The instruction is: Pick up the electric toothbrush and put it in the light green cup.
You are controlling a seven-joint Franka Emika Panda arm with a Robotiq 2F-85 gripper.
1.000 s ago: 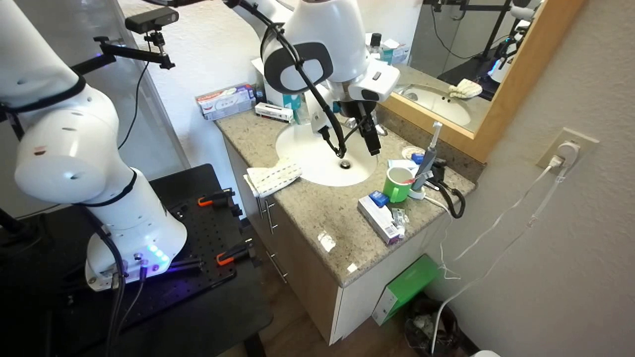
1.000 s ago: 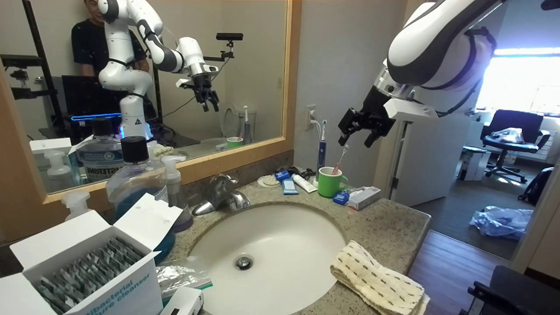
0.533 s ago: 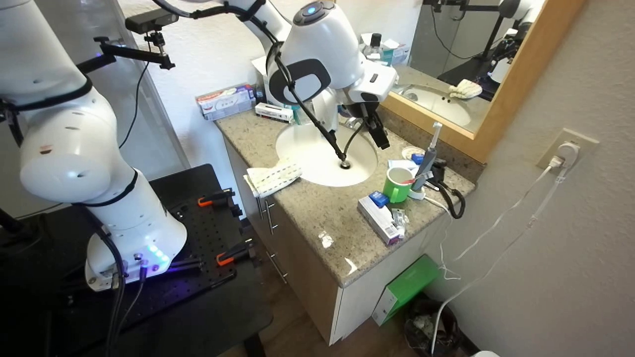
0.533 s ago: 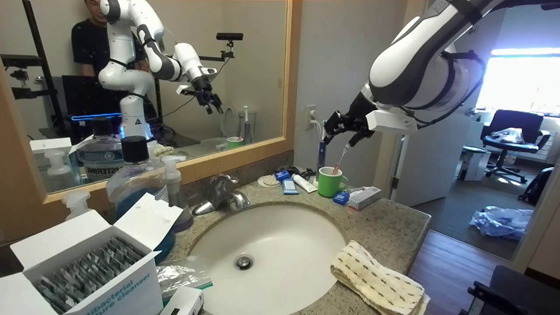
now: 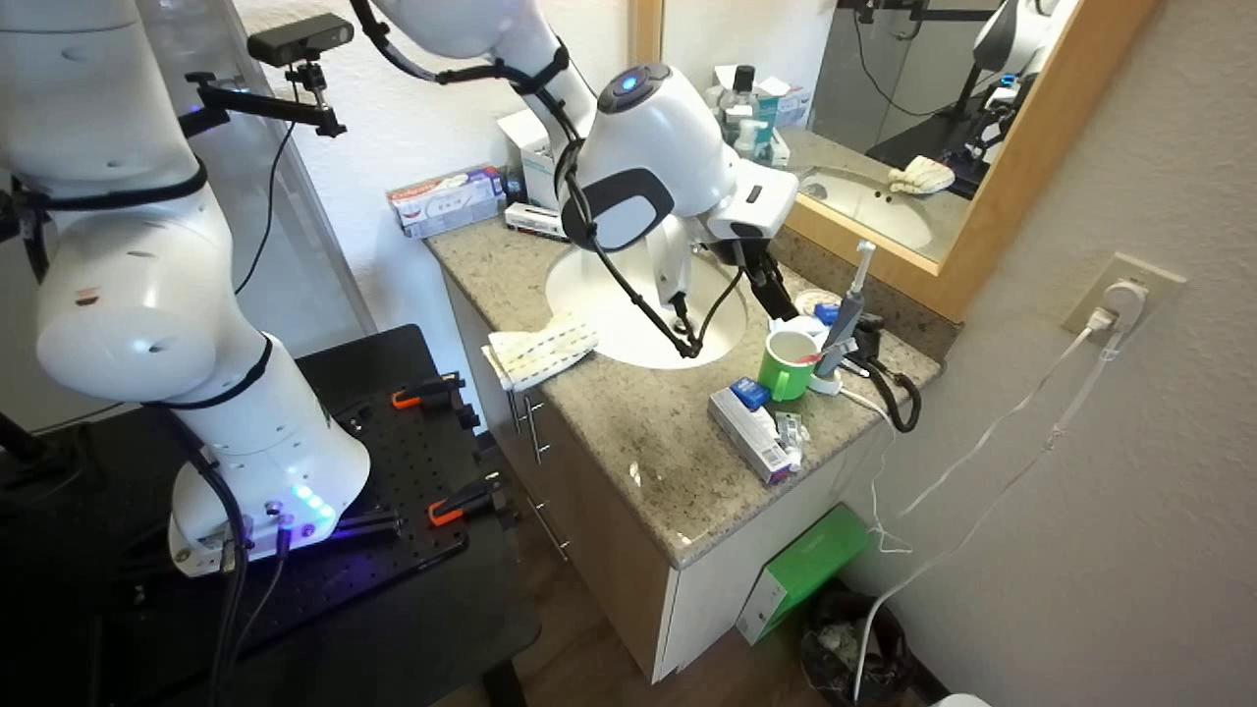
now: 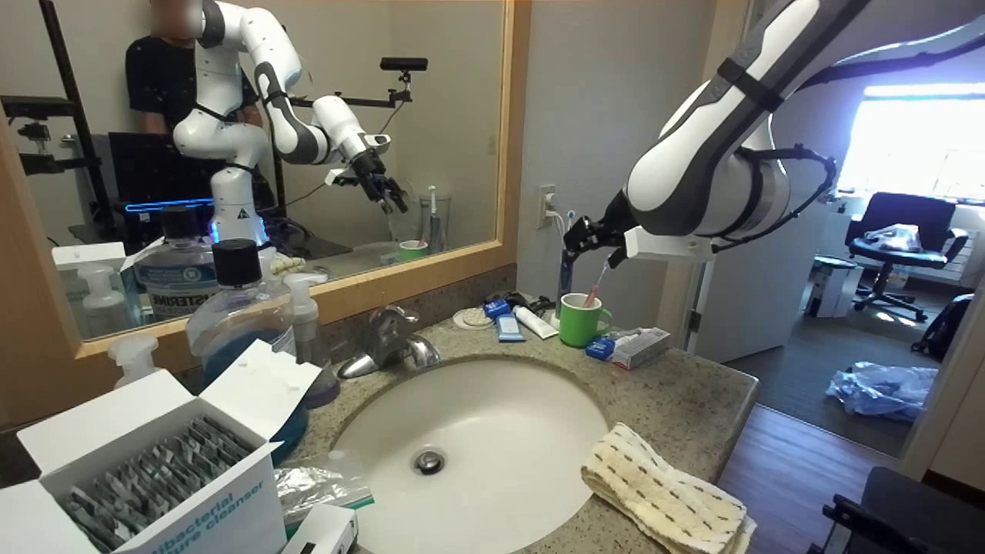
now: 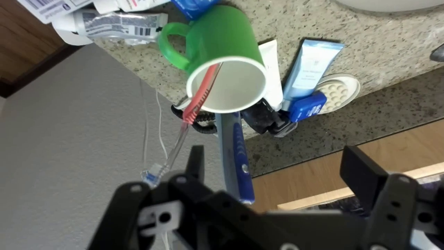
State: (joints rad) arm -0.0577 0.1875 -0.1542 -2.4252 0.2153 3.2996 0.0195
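The electric toothbrush point(image 5: 843, 329), grey and blue, stands upright on its white base behind the cup; it also shows in an exterior view point(image 6: 565, 278). In the wrist view its handle point(image 7: 233, 156) reaches between the open fingers, nearer the left one, and its head is hidden by the gripper. The light green cup point(image 7: 223, 38) is a mug with a handle and white inside, standing upright on the counter point(image 6: 575, 327). A red manual toothbrush point(image 7: 201, 99) leans in it. My gripper point(image 7: 274, 163) is open and empty, above the cup and beside the toothbrush's upper part point(image 6: 591, 255).
A toothpaste box point(image 5: 748, 432) and small tubes lie beside the cup. A pale blue tube point(image 7: 310, 67), blue floss box point(image 7: 307, 106) and black cords lie near the toothbrush. The sink point(image 6: 477, 431), faucet point(image 6: 391, 338) and mirror frame point(image 5: 884, 250) are close by.
My gripper has moved down and toward the cup and electric toothbrush, leftward in an exterior view. It stays open. The objects on the counter have not moved.
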